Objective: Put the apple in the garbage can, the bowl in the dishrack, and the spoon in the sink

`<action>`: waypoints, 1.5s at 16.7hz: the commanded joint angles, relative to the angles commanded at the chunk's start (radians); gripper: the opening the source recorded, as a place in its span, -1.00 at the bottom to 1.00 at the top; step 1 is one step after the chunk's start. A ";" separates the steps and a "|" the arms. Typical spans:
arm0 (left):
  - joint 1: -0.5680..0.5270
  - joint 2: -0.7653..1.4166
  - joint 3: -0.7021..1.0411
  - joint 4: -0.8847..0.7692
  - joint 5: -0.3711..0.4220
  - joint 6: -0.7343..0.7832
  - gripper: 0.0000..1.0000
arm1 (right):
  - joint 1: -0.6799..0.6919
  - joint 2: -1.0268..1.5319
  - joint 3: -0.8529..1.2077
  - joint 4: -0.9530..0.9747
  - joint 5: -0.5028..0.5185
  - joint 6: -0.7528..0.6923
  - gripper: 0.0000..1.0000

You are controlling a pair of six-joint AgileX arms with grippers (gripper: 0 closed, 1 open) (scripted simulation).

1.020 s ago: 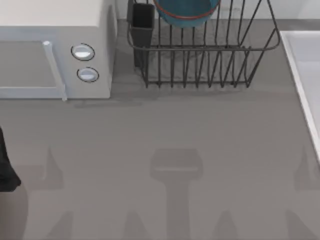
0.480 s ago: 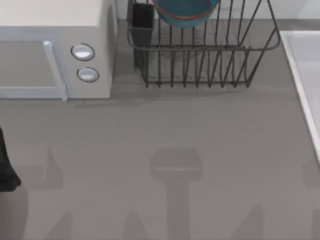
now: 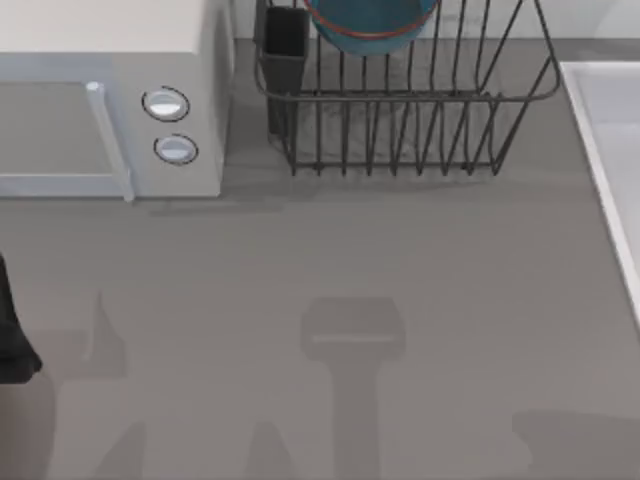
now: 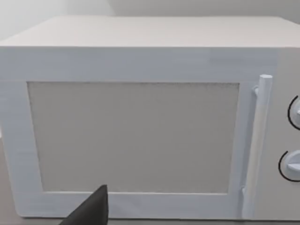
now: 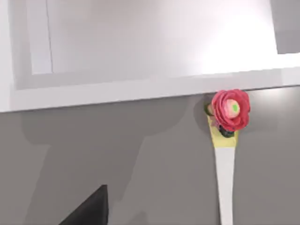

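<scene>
- The bowl [image 3: 372,22] sits in the dishrack [image 3: 405,110] at the back of the bench [image 3: 330,260].
- The spoon [image 5: 226,140], with a red flower on its handle end, lies on the bench, touching the sink [image 5: 140,47] rim.
- The microwave [image 4: 140,117] fills the left wrist view.
- Whether either gripper is wide or narrow I cannot tell.
</scene>
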State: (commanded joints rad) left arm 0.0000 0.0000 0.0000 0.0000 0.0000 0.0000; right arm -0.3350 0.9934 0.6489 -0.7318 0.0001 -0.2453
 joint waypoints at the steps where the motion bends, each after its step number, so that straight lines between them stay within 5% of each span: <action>1: 0.000 0.000 0.000 0.000 0.000 0.000 1.00 | -0.026 0.083 0.050 -0.057 0.000 -0.019 1.00; 7: 0.000 0.000 0.000 0.000 0.000 0.000 1.00 | -0.132 0.419 0.254 -0.289 -0.001 -0.098 1.00; 14: 0.000 0.000 0.000 0.000 0.000 0.000 1.00 | -0.139 0.449 0.271 -0.309 -0.001 -0.105 1.00; 25: 0.000 0.000 0.000 0.000 0.000 0.000 1.00 | -0.139 0.658 0.042 0.130 -0.002 -0.099 1.00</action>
State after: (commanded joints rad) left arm 0.0000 0.0000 0.0000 0.0000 0.0000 0.0000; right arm -0.4738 1.6518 0.6904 -0.6014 -0.0016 -0.3443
